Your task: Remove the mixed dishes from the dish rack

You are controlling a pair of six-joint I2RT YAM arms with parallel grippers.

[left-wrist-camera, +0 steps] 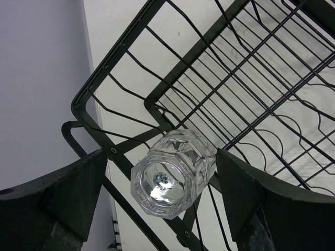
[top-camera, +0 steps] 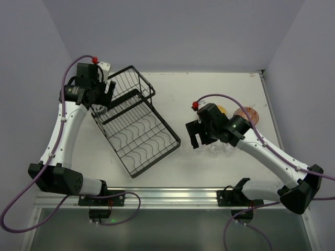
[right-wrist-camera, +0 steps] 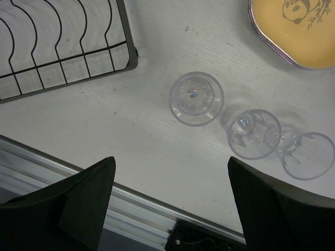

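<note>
The left gripper (left-wrist-camera: 162,175) has its 2 fingers (left-wrist-camera: 78,193) spread wide, and 1 clear glass cup (left-wrist-camera: 172,175) sits in the gap between them. The right-hand finger is almost against the cup's wall, while the left-hand one stands a little clear, so nothing is clamped. The cup lies tipped on its side on the wires at the far-left corner of the dish rack (top-camera: 141,133), in the deeper basket end. 1 faceted end faces the wrist camera, though whether that is mouth or base I cannot tell. Its long axis runs away from the camera, roughly along the line of approach, so the fingers flank its sides and closing would likely pinch it across its width. The left arm is plainly the nearer one. The right gripper (right-wrist-camera: 171,167), fingers also apart with nothing between them, hangs well across the table beyond the rack's flat tray section. Below it are 3 cups (right-wrist-camera: 196,98) in a loose row near a yellow plate (right-wrist-camera: 293,31). The tray section shows no dishes, so this cup looks like the last one in the rack.
</note>
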